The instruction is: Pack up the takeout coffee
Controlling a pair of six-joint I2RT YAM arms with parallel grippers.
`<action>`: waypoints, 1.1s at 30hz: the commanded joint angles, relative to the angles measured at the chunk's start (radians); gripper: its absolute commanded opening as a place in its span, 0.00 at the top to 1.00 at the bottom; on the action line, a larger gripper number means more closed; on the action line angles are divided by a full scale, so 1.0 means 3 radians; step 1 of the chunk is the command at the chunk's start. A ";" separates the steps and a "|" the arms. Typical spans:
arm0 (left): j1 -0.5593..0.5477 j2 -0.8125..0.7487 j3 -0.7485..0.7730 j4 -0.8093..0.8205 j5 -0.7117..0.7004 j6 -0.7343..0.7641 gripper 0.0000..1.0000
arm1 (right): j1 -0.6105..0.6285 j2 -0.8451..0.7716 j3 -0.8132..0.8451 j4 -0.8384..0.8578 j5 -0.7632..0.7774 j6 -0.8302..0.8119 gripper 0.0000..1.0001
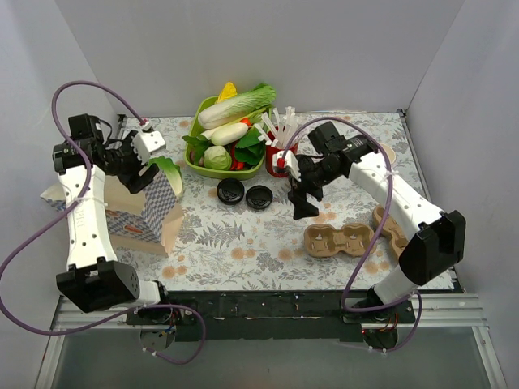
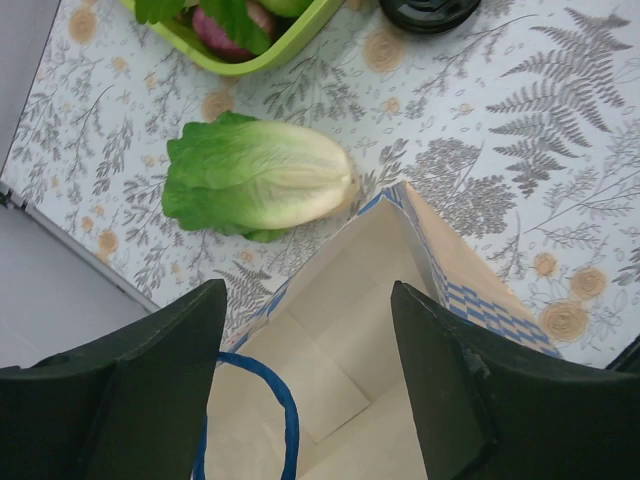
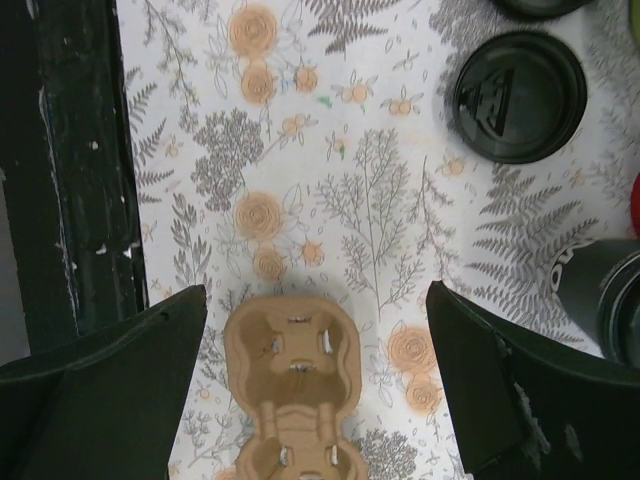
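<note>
The takeout coffee (image 3: 598, 295) shows only as a dark lidded cup cut off at the right edge of the right wrist view, next to the red straw holder (image 3: 635, 205). In the top view my right arm hides it. My right gripper (image 3: 316, 290) is open and empty above the table, left of that cup; from above the right gripper (image 1: 304, 203) hangs beside the straw holder (image 1: 280, 162). My left gripper (image 2: 308, 290) is open over the mouth of the blue-checked paper bag (image 2: 350, 330), nothing between its fingers. The bag (image 1: 146, 215) stands at the left, and its inside looks empty.
Two loose black lids (image 1: 230, 191) (image 1: 259, 196) lie mid-table. Cardboard cup carriers (image 1: 339, 240) (image 1: 389, 227) sit at the right. A green tray (image 1: 195, 162) of vegetables stands at the back. A lettuce (image 2: 255, 180) lies beside the bag, whose blue handle (image 2: 280, 400) loops by my left finger.
</note>
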 commanded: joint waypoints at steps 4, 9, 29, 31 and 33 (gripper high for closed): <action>-0.0269 -0.0363 -0.0297 -0.0133 0.0379 -0.0302 0.40 | 0.0101 0.0313 0.0666 0.0052 -0.0308 0.0481 0.02; -0.0458 -0.0481 -0.0466 -0.0133 0.0395 -0.0471 0.46 | 0.0162 0.0400 0.0881 -0.0024 -0.0405 0.0507 0.05; -0.1628 -0.0037 -0.0308 0.0806 0.0947 -0.2167 0.50 | 0.0561 0.0037 0.1127 0.0072 -0.0568 0.0523 0.15; -0.1716 0.0132 -0.0201 0.0920 0.0957 -0.2463 0.50 | 0.0566 0.0017 0.1158 0.0083 -0.0609 0.0533 0.14; -0.1798 0.0219 -0.0145 0.1155 0.0978 -0.2684 0.47 | 0.0571 -0.0004 0.1204 0.0093 -0.0650 0.0533 0.15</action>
